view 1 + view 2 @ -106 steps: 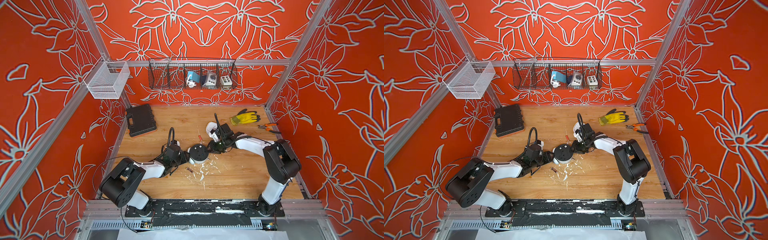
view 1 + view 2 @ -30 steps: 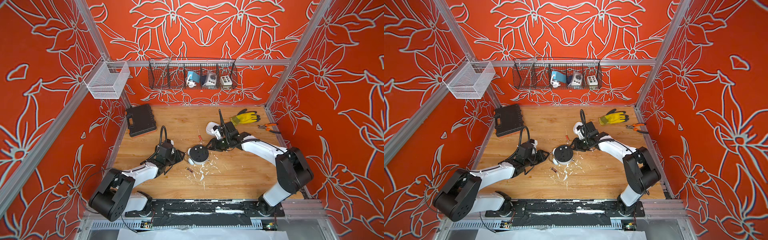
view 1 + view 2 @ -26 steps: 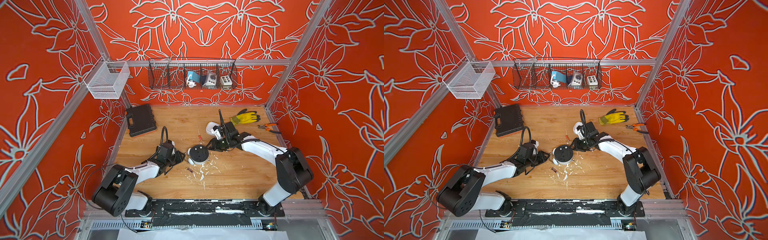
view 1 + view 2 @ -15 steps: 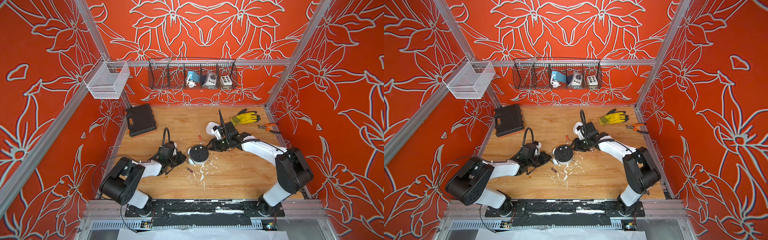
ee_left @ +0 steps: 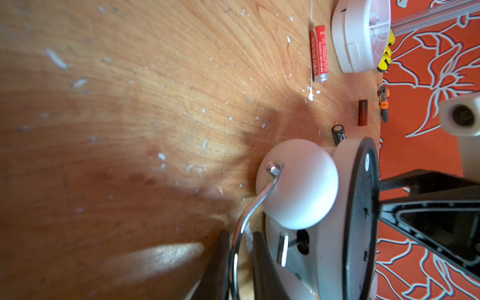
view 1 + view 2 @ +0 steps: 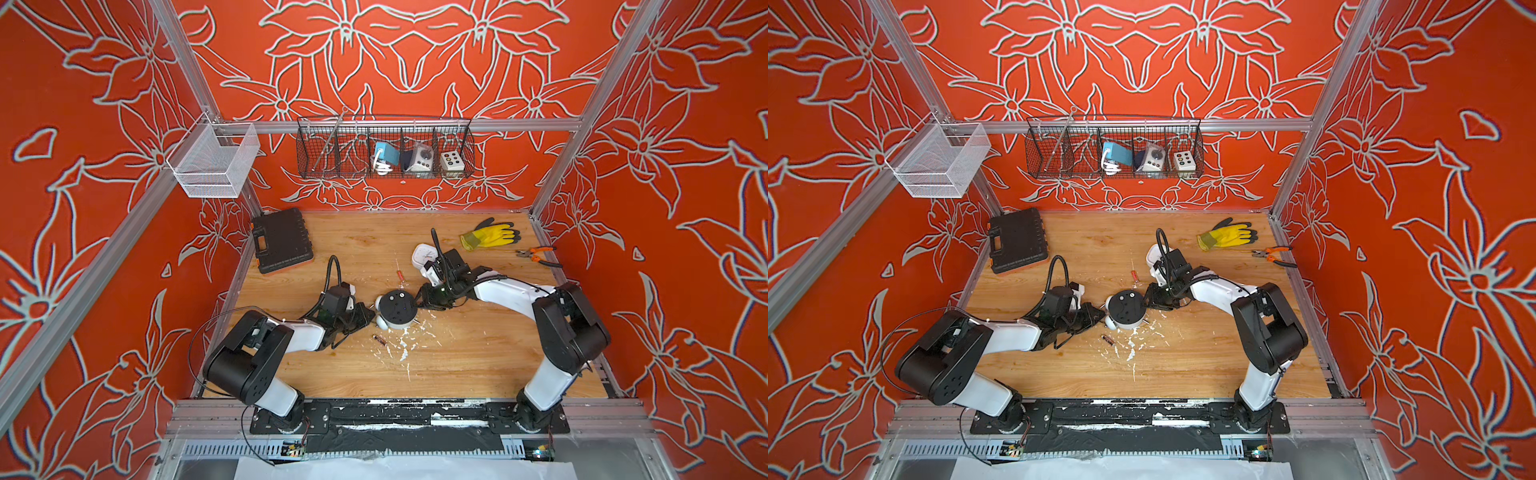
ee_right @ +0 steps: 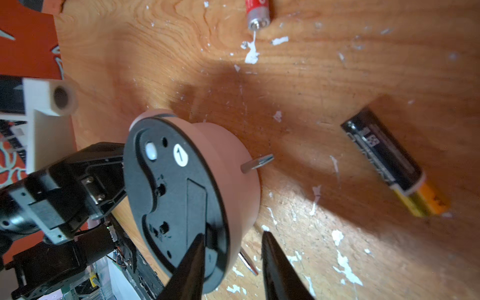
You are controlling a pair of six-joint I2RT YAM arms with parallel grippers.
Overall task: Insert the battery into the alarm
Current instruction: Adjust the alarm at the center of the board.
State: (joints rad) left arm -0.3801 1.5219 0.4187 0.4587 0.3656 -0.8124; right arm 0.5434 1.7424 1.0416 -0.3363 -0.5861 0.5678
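Alarm clock (image 6: 397, 309) (image 6: 1126, 309) (image 7: 181, 192): lies face down near the middle of the counter (image 6: 457, 353), black back up, with a rectangular hatch outlined in it.
Left tool (image 6: 370, 311) (image 6: 1098, 313) (image 5: 239, 235): at the clock's 9 o'clock, low over the wood. Its fingers stand close together on either side of the wire handle (image 5: 249, 211); I cannot tell whether they press on the wire.
Right tool (image 6: 422, 297) (image 6: 1148, 298) (image 7: 233, 233): at the clock's 3 o'clock, partly spread. One finger is over the black back and the other outside the side wall, straddling the rim; I cannot tell whether it pinches.
Black-and-yellow battery (image 6: 379, 340) (image 6: 1108, 340) (image 7: 394, 166): loose on the counter just beside the clock at its 3 o'clock, touched by neither tool.
Red battery (image 6: 400, 275) (image 6: 1134, 275) (image 5: 319, 53): flat on the wood near the clock's 12 o'clock.
White clock (image 6: 422, 252) (image 5: 358, 36): at 1 o'clock from the alarm clock, partly behind the right arm.
Edges: yellow glove (image 6: 490, 235) and orange-handled pliers (image 6: 538, 255) at 2 o'clock — black case (image 6: 282, 241) at 10 o'clock.
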